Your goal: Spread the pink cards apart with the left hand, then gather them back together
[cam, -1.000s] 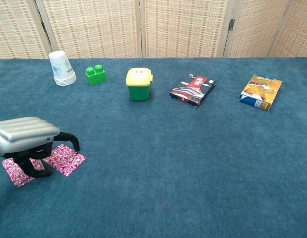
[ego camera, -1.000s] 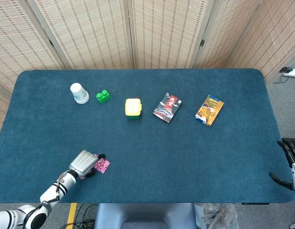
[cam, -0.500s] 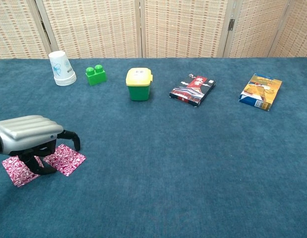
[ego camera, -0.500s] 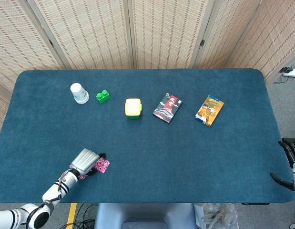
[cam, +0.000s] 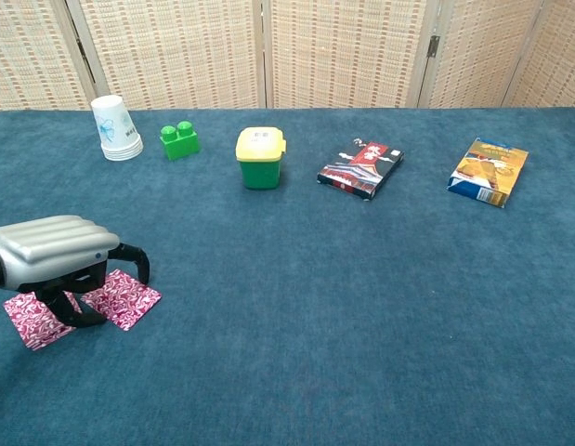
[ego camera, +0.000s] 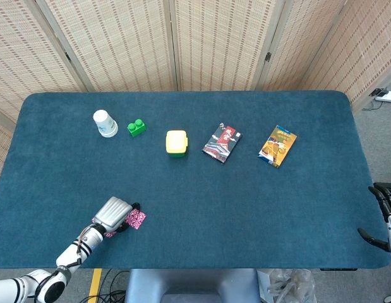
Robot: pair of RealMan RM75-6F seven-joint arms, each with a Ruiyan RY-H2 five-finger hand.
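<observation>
Left hand palm-down over pink cards, fingertips pressing on them, nothing grasped. Cards lay fanned in two patches, well in front of white cup, toward near table edge. Right hand at table's right edge; closure unclear.

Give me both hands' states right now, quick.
Left hand: fingers down on the pink cards, gripping nothing.
Right hand: only partly visible at the table edge; cannot be told.
</observation>
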